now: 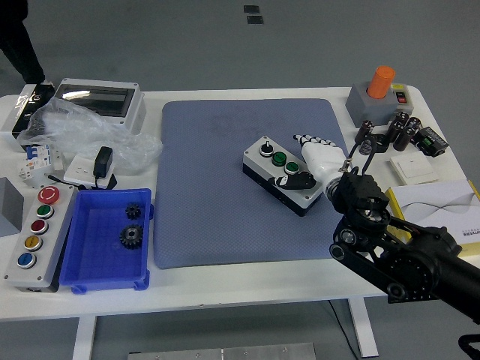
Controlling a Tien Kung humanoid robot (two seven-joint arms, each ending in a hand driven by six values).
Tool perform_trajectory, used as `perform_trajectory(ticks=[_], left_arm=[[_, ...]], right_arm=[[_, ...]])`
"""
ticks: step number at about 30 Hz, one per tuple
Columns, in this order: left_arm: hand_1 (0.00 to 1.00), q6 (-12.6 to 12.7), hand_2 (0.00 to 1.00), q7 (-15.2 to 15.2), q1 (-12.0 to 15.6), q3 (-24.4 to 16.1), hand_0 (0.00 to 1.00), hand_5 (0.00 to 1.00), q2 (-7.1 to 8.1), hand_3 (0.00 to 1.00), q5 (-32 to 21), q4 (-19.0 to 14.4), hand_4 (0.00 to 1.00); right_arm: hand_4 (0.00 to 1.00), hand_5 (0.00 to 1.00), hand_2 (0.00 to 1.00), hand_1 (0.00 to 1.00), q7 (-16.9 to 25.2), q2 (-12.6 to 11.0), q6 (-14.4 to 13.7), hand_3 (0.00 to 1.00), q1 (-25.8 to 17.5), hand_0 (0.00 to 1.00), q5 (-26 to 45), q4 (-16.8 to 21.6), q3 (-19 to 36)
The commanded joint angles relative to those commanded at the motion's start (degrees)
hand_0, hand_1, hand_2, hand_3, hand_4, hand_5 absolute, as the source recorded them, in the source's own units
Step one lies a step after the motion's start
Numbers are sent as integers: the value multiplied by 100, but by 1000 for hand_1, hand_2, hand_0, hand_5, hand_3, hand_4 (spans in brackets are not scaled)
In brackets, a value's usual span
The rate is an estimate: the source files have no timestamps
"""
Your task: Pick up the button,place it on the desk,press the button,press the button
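A small white button box (280, 173) with a black base lies on the grey-blue mat (225, 187), turned diagonally. It carries a black knob and two green buttons (279, 158). My right hand (315, 159), white with dark fingertips, rests against the box's right end, fingers stretched flat beside it and the thumb lying on the box's near right top. The hand is not closed around the box. My right arm (397, 255) comes in from the lower right. The left arm is out of view.
At the left, a long control box (37, 236) with several coloured buttons sits beside a blue tray (105, 247) holding two gears. Behind are a plastic bag (82, 131), a clear-lidded enclosure (101, 101), an orange-knobbed box (379, 94), capacitors (390, 135) and papers (442, 206).
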Motion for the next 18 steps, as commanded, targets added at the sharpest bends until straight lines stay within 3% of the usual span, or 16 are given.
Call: perform_trajectory(ticks=[4,5,16,17,18], left_arm=[[704,5,653,-9,-3,-8,688,297,-1,705,6,-2,689],[704,6,650,-11,-5,-9,688,295,-2,697,7,-3,686],[703,17,649,-33,-35,-21,688,290,-8,692,27,-8,679],[703,17,648,-36,-35,-18,688,282,-9,689,25,-7,673],[703,17,648,-38,-35,-15,688,282,-9,689,27,-7,673]], right_arm=[[998,644,998,994,0,26,-2,998,27,911,18,11,-92],[998,641,998,973,0,35,-15,998,36,864,18,15,-116],[998,641,998,944,0,115,-293,998,91,859,21,-150,-283],[998,583,854,839,0,122,-303,998,86,805,26,-174,-284],[998,583,854,839,0,128,-313,998,83,805,31,-198,-289]])
